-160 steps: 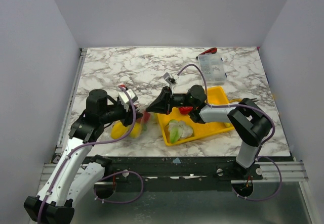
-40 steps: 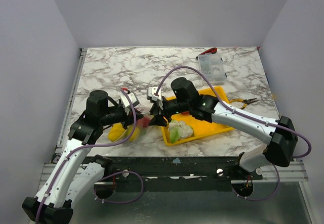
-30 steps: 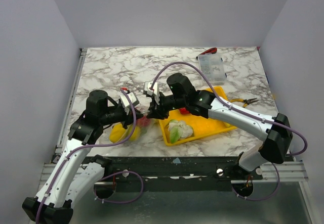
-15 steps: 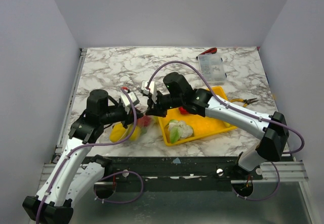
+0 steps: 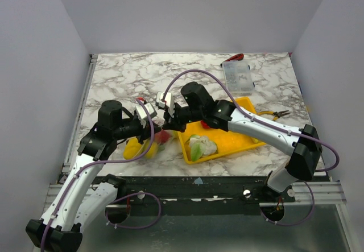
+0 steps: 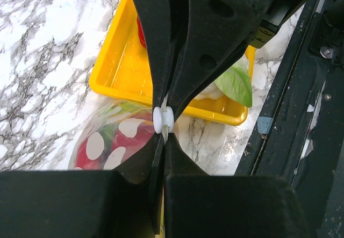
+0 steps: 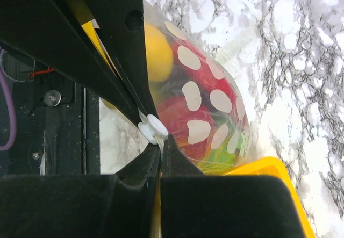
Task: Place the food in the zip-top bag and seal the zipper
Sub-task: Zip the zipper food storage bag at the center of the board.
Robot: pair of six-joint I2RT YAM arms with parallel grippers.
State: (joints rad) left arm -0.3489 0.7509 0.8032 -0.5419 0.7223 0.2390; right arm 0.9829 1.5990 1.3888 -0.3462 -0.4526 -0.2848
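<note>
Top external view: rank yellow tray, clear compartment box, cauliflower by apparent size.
1. yellow tray, clearly the largest.
2. clear compartment box.
3. cauliflower, which looks smaller than the box. The box also sits farther from the camera.

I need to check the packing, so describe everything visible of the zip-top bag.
The zip-top bag is thin, clear plastic printed with pale oval dots, bulging around red, yellow and green food. It lies on the marble table beside the yellow tray, on the left arm's side, near the front edge. The left gripper and right gripper are both shut on one edge of it. Whether its mouth is sealed cannot be told.
</note>
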